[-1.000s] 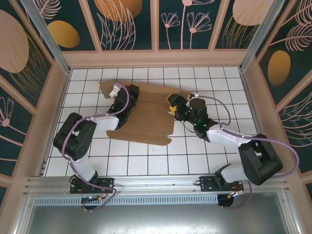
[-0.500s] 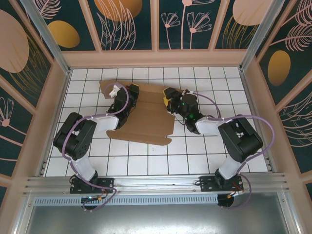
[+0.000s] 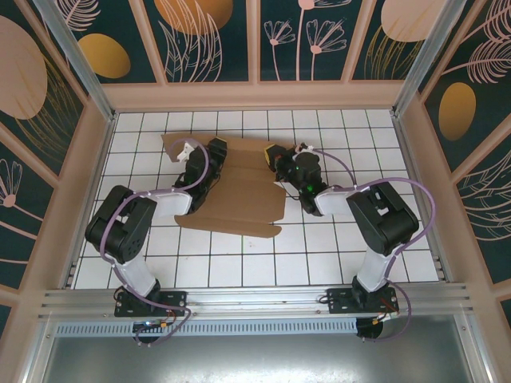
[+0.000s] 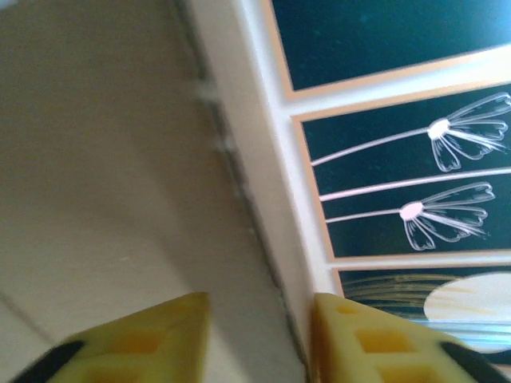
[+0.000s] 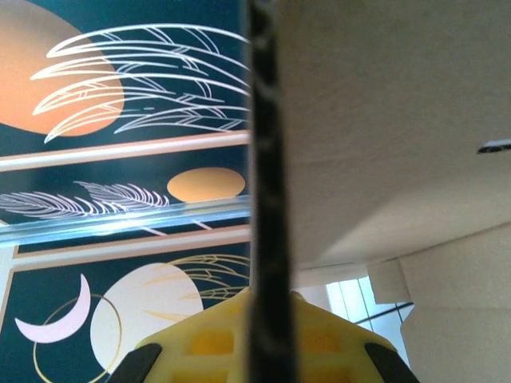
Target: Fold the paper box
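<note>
R gripper (image 5: 267, 323): jaws clamped tight on an upright edge of the paper box (image 5: 383, 120). The card runs edge-on straight up from betw. the pads. Box panel spreads to its right, painted wall (image 5: 120, 80) beyond on its left.

L gripper (image 4: 259, 343): jaws partway apart, with a flap edge dropping into the gap. I can't see either pad pressing it. Flap sits to its left, wall farther off.

From above, the box lies on the tiled table (image 3: 319, 255) betw. both grippers, L at its left end, R at its far right corner.
</note>
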`<move>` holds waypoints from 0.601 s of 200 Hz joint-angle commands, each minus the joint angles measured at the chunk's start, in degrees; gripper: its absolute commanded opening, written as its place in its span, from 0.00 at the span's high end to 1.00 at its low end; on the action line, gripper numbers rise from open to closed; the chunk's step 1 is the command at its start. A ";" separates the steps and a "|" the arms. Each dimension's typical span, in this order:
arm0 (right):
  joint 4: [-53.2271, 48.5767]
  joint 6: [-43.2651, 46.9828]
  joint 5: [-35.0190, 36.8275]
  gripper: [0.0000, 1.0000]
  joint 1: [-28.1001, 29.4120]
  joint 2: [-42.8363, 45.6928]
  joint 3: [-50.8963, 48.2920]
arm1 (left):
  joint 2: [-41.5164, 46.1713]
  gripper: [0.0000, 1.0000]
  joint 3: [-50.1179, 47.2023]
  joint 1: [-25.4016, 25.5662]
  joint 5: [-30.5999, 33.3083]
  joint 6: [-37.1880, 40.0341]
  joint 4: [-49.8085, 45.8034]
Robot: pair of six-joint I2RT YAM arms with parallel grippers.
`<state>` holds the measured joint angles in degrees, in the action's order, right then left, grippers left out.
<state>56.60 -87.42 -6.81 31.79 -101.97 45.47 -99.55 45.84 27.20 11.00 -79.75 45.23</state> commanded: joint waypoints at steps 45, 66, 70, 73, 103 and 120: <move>2.17 0.85 -1.66 0.97 -3.16 1.17 -2.06 | 11.08 0.17 1.72 -9.10 -15.90 10.08 -17.25; 2.76 0.57 -2.48 0.97 -3.49 0.67 -2.02 | 12.49 0.14 0.13 -10.90 -22.71 11.88 -13.23; 2.92 0.42 -2.59 0.97 -3.53 0.51 -1.97 | 12.44 0.14 0.23 -11.04 -23.76 12.15 -13.14; 3.19 0.35 -2.66 0.97 -3.57 0.37 -1.92 | 12.34 0.14 0.40 -11.13 -24.54 12.41 -13.10; 4.30 -0.12 -3.49 0.97 -3.84 -0.43 -1.81 | 9.21 0.20 2.78 -12.54 -31.70 13.44 -13.68; 4.55 -0.35 -3.91 0.97 -3.93 -0.66 -1.73 | 6.45 0.26 2.59 -13.89 -35.54 10.93 -9.67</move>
<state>58.54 -87.59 -9.50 28.42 -101.97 44.29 -89.71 47.22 15.25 -15.73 -68.58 32.40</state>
